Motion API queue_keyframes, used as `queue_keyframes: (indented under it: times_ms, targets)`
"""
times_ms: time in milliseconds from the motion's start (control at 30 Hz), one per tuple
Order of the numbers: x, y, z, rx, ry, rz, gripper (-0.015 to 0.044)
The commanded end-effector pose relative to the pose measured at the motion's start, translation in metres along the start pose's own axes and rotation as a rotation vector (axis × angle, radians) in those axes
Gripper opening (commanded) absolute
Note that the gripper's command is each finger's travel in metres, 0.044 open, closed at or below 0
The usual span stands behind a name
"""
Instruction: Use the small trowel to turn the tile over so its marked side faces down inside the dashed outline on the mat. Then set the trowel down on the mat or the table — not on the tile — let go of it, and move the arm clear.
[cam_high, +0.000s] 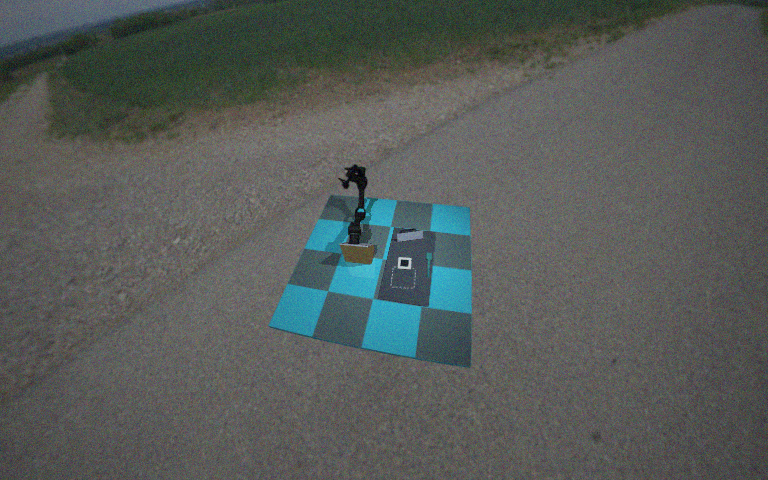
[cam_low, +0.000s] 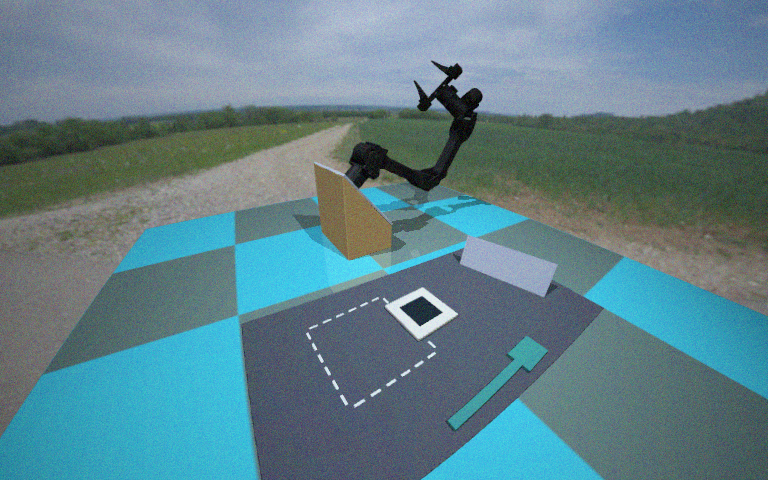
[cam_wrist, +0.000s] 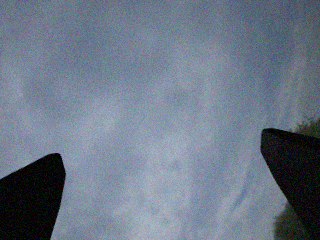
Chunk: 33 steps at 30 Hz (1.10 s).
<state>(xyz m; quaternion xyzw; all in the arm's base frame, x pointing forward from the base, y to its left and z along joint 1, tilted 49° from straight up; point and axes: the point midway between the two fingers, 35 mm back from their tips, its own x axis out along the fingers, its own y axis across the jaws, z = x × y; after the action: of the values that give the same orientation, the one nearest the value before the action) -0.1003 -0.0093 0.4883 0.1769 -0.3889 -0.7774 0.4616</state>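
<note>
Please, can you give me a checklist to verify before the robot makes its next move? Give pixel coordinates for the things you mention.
1. Gripper (cam_high: 341, 182) (cam_low: 423, 71) (cam_wrist: 163, 152) open, with nothing between the fingers: ok.
2. Trowel (cam_high: 429, 262) (cam_low: 491, 389) flat on the mat (cam_high: 416, 297) (cam_low: 294, 435), apart from the tile (cam_high: 399, 263) (cam_low: 400, 318): ok.
3. Tile turned, marked side down: not ok, the dark square faces up.
4. Tile inside the outline (cam_high: 403, 287) (cam_low: 330, 376): not ok, it lies over one corner at most.
5. Underside of the tile free of marks: cannot tell, it is hidden.
6. Trowel in the wrist view: not ok, only fingers, sky and some greenery show.
</note>
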Motion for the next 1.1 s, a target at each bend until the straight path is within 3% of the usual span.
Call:
queue_keyframes:
  times_ms: [0,367,700,1067]
  targets:
    - [0.001,0.001,-0.001,-0.002,0.005,0.002,0.0374]
    - [0.04,0.04,-0.064,-0.136,0.301,0.152,0.01]
    - [0.05,0.076,-0.133,-0.265,0.577,0.316,0.01]
    - [0.032,0.106,-0.207,-0.399,0.858,0.51,0.01]
